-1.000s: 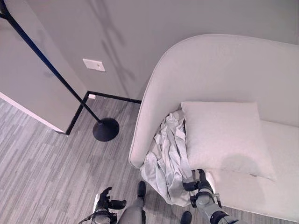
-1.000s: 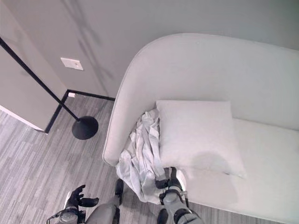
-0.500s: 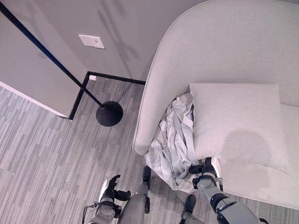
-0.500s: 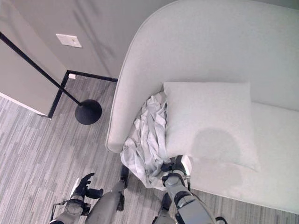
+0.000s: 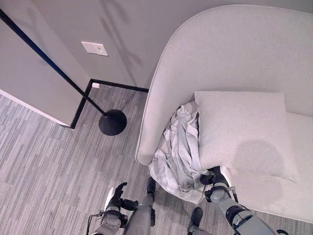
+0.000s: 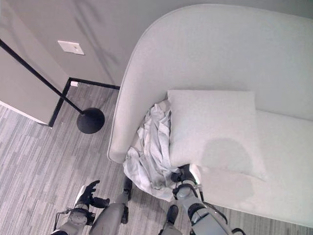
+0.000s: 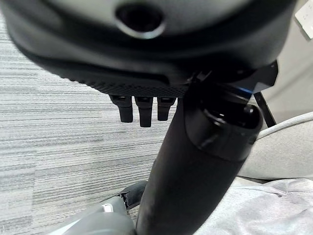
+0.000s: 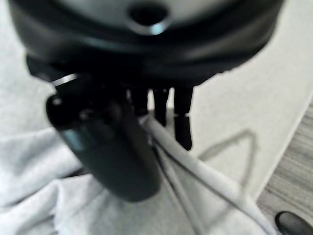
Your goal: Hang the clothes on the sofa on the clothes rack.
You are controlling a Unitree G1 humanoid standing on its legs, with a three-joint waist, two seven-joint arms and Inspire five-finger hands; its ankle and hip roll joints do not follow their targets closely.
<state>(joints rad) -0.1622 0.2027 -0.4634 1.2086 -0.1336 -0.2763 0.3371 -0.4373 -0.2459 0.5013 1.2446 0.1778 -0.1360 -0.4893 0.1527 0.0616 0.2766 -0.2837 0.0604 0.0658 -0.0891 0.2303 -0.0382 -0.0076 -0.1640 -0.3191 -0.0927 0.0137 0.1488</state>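
A pale grey garment lies crumpled at the left end of the light sofa, wedged beside a square cushion and spilling over the seat's front edge. My right hand sits at the garment's lower right edge. In the right wrist view a fold of the cloth runs between the thumb and the fingers, pinched there. My left hand hangs low over the floor with fingers straight, holding nothing. The black clothes rack's pole slants down to its round base left of the sofa.
Grey striped carpet covers the floor between the rack base and the sofa's rounded arm. A grey wall with a white switch plate and black skirting stands behind. A wall corner juts out at the left.
The whole picture has shifted, so the camera moved. My right hand stays at the garment's lower edge, and the left hand hangs much as before.
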